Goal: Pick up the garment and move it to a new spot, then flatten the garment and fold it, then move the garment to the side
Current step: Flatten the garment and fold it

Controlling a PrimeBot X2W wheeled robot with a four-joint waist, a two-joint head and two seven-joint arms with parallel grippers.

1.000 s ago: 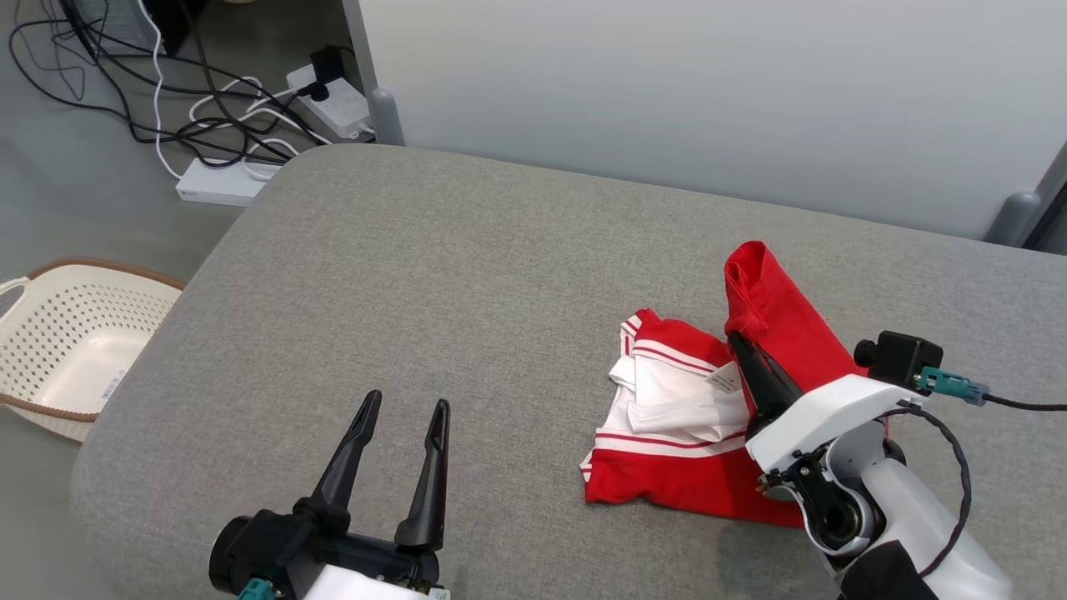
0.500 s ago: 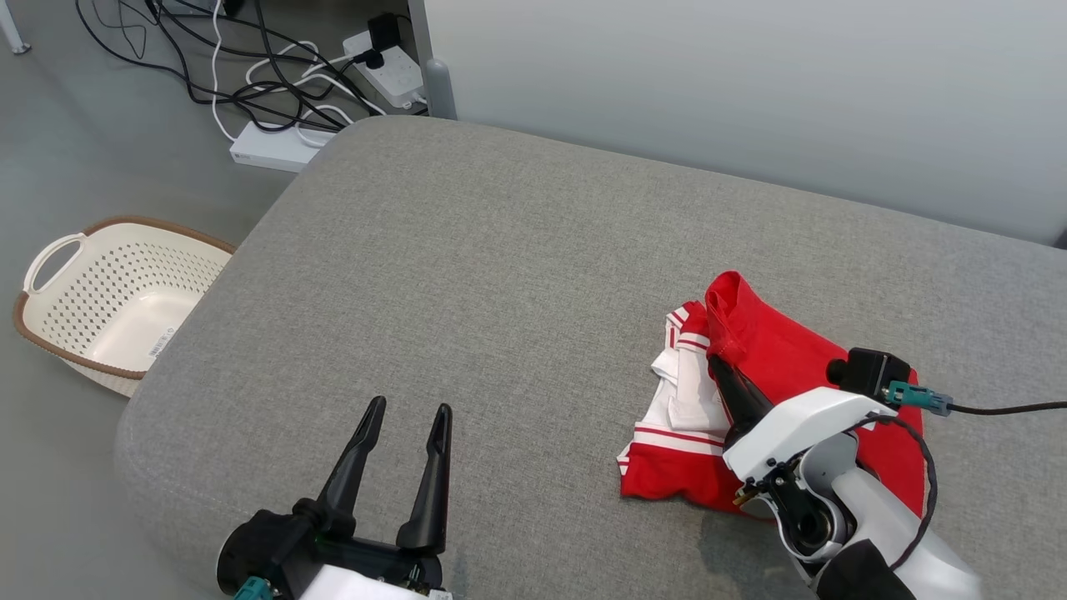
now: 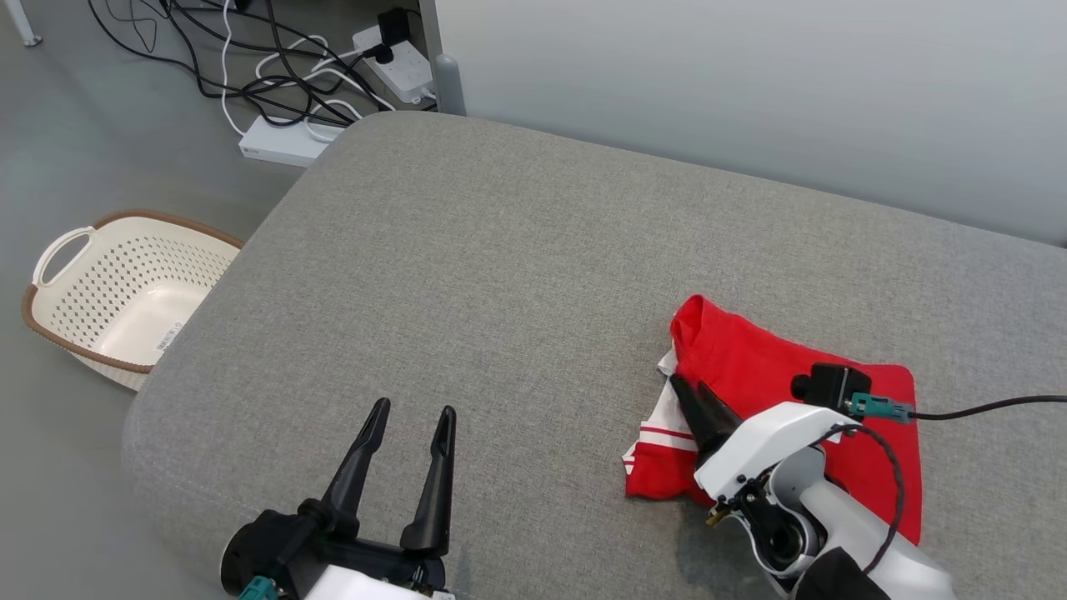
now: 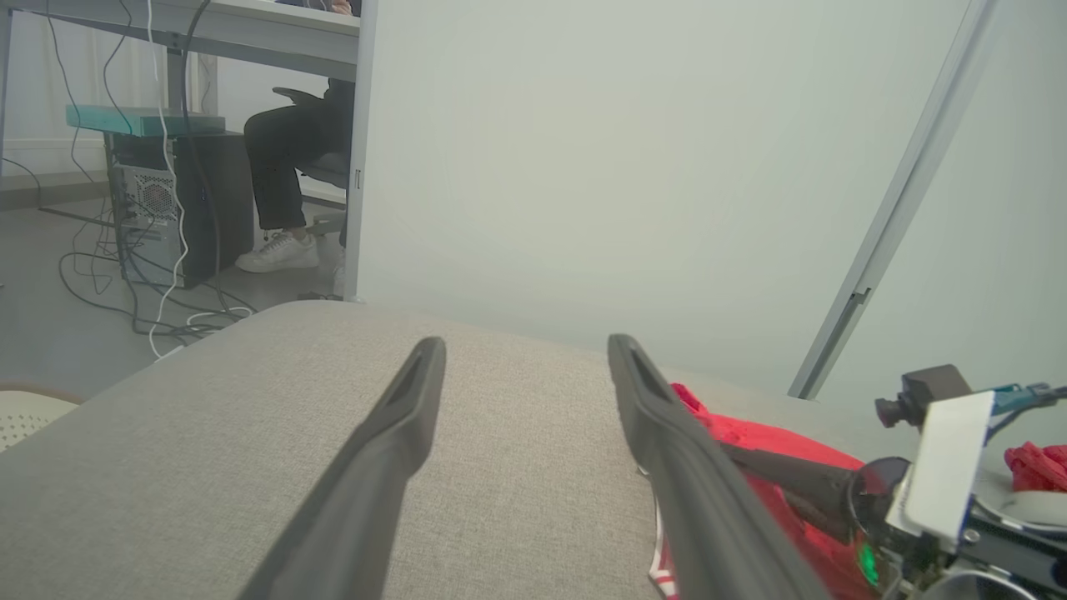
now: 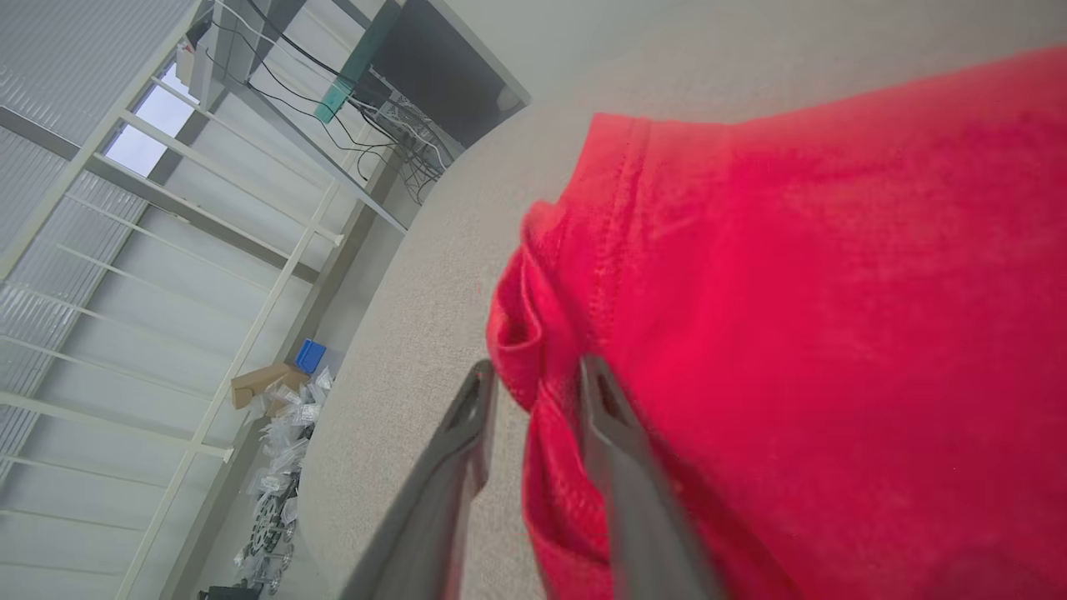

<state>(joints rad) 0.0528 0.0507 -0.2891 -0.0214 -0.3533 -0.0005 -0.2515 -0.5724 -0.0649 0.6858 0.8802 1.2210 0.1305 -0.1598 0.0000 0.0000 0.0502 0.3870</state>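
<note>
Garment [image 3: 738, 354]: red, with a white, red-striped part showing at its left edge, lying folded over in a rough rectangle on the right near part of the grey pad [image 3: 500, 267]. The top layer is plain red and the hem at the far left corner is bunched into a small fold. Right gripper [image 3: 679, 385] is low over the garment's left side, fingers pointing to the far left, with the white wrist housing [image 3: 767, 433] above the cloth. In the right wrist view the gripper [image 5: 538, 367] has its jaws a little apart with a fold of the red garment [image 5: 792, 292] between them; whether they pinch it cannot be told. Left gripper [image 3: 415, 408] hangs over the near left of the pad, jaws wide apart and empty, well apart from the garment. The left wrist view looks between the left gripper's [image 4: 525, 346] fingers across the pad to the garment [image 4: 750, 433] at lower right. On the floor to the left stands a cream basket [image 3: 92, 283]; beyond the pad's far corner lie cables and a power strip [image 3: 400, 62]. A grey wall panel [image 3: 708, 100] is behind the pad. A seated person's shoe [image 4: 279, 250] shows in the left wrist view.
</note>
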